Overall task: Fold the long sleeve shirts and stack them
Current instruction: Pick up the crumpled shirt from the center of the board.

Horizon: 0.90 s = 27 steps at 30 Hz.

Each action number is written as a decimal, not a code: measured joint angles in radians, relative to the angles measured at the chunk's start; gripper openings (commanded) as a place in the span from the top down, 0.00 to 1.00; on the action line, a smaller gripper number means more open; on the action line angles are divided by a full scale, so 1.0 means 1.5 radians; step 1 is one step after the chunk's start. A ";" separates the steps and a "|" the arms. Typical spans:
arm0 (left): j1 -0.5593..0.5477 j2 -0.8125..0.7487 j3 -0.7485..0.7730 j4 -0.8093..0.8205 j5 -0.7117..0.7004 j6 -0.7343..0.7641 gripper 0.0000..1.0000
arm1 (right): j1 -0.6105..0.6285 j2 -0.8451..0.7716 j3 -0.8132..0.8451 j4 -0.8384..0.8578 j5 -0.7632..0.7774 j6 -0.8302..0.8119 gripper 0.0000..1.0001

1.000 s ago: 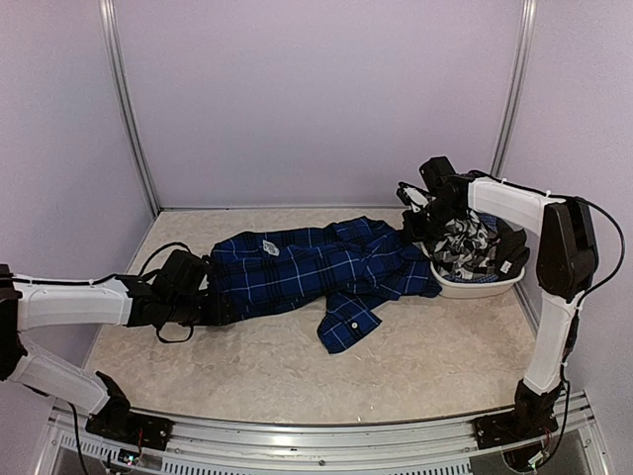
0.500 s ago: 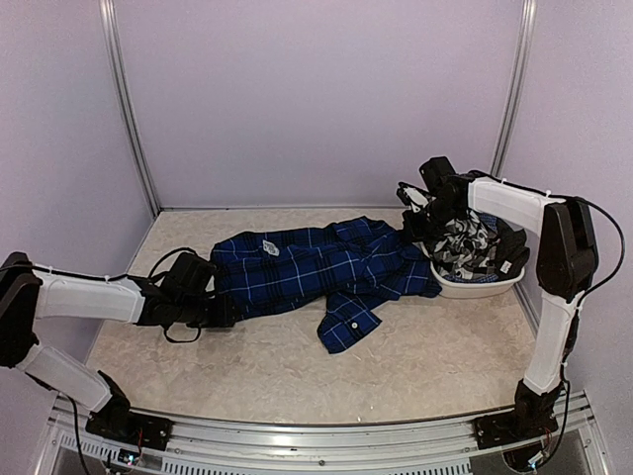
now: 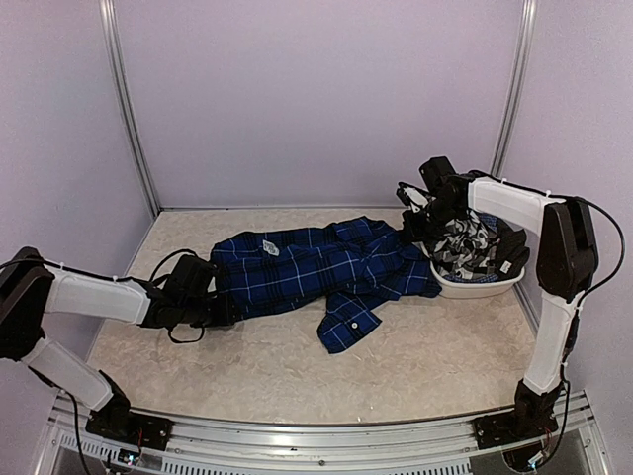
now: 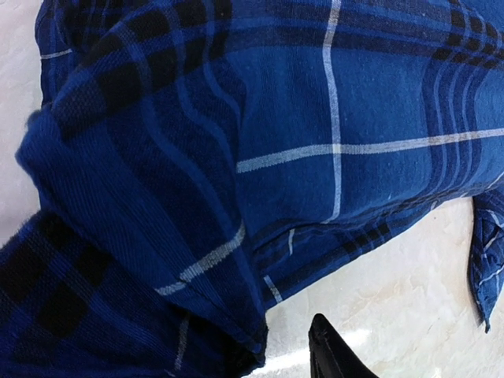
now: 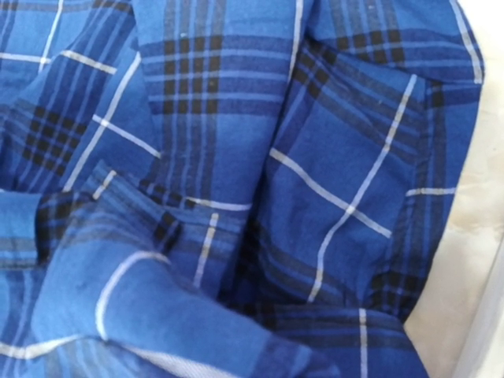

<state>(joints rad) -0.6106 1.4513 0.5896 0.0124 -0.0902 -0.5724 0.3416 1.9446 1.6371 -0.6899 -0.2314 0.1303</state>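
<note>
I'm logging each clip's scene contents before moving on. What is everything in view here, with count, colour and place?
blue plaid shirt: 1, royal blue with dark bands and white lines, lying crumpled across the table's middle
camouflage-patterned shirt: 1, black, grey and white, bundled in the tub with other clothes
tub: 1, white, far right of the table
table: 1, beige speckled
walls: lilac, behind and at both sides
frame posts: 2, silver, back corners
left arm: 1, white and black, low at left
left gripper: 1, black, at the blue shirt's left edge, jaw state unclear
right arm: 1, white and black, reaching over the tub
right gripper: 1, black, shut, at the blue shirt's right end
</note>
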 measured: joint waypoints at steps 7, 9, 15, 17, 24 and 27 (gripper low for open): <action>0.004 0.022 0.000 0.038 0.003 -0.002 0.82 | 0.000 -0.013 -0.009 0.001 -0.008 -0.002 1.00; 0.006 0.025 0.000 0.047 0.009 -0.003 0.91 | 0.000 -0.025 -0.019 0.001 -0.013 -0.002 1.00; 0.030 -0.005 0.005 0.040 0.061 0.005 1.00 | 0.000 -0.096 -0.068 0.000 -0.026 -0.001 1.00; 0.046 -0.053 0.016 0.022 0.082 0.008 1.00 | 0.000 -0.131 -0.081 -0.001 -0.030 -0.001 1.00; 0.130 -0.210 0.139 -0.048 0.151 0.019 1.00 | 0.000 -0.274 -0.098 -0.010 -0.066 -0.007 1.00; 0.189 -0.246 0.197 -0.064 0.185 0.020 1.00 | 0.000 -0.321 -0.090 -0.016 -0.085 -0.013 1.00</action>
<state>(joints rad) -0.3264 1.0828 0.8845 -0.0837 0.1875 -0.5419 0.3420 1.4624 1.5024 -0.7132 -0.3592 0.1108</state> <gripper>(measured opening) 0.006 0.005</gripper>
